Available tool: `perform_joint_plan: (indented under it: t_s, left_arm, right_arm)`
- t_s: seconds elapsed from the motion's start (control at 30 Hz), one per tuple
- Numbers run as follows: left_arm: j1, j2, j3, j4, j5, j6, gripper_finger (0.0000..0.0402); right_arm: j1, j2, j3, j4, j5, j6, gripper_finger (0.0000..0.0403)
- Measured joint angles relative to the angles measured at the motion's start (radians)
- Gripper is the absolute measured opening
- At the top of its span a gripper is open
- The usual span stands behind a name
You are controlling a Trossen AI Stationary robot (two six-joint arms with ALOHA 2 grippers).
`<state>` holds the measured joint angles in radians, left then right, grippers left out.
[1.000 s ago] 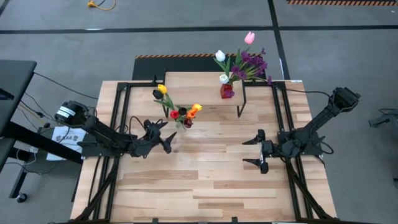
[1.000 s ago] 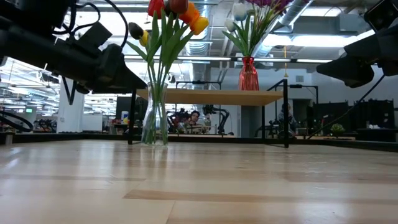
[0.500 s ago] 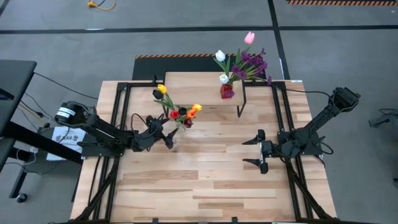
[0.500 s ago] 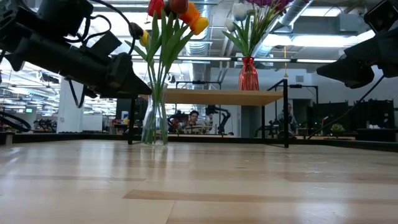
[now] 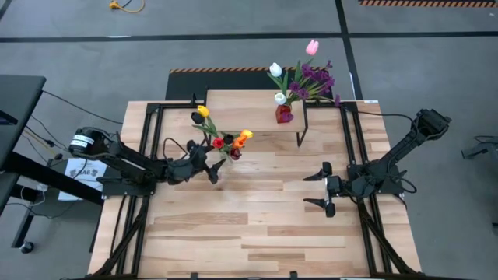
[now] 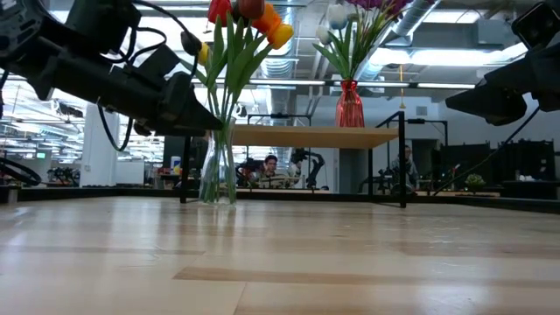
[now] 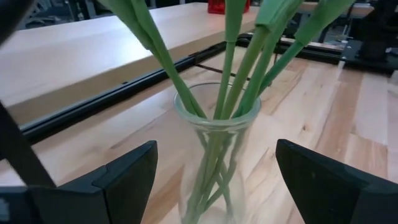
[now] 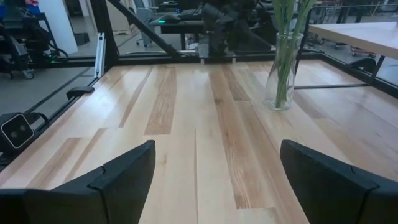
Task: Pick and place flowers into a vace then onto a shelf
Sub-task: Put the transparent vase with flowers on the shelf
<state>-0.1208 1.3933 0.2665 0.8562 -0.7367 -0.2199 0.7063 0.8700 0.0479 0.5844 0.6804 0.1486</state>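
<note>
A clear glass vase [image 5: 226, 156] stands on its base on the table and holds green-stemmed tulips [image 5: 226, 138] with yellow, red and orange heads. My left gripper [image 5: 211, 166] is open and level beside it. In the left wrist view its fingers stand on either side of the vase [image 7: 214, 155] without touching. A red vase [image 5: 284, 113] of white, pink and purple flowers [image 5: 305, 76] stands on the shelf [image 6: 302, 136]. My right gripper [image 5: 312, 190] waits open at the table's right.
The shelf's black legs [image 5: 300, 138] stand to either side of the clear vase. The table's black frame rails [image 5: 148, 148] run along both sides. Bare wooden planks [image 5: 257, 225] fill the near half of the table. People and equipment show in the room behind [image 6: 271, 166].
My left gripper has swung toward the clear vase, moving toward the table's right and far side, and has stayed open. Its fingers now stand on either side of the vase. The vase and flowers have not moved.
</note>
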Motion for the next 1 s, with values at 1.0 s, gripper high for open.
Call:
perform_joint_plan:
  t_s: [1.0]
  left_arm:
    - [0.108,0.0,0.0,0.027,0.19,0.116,0.0318]
  right_arm:
    - [0.0,0.0,0.0,-0.004,0.0,0.0,0.0335]
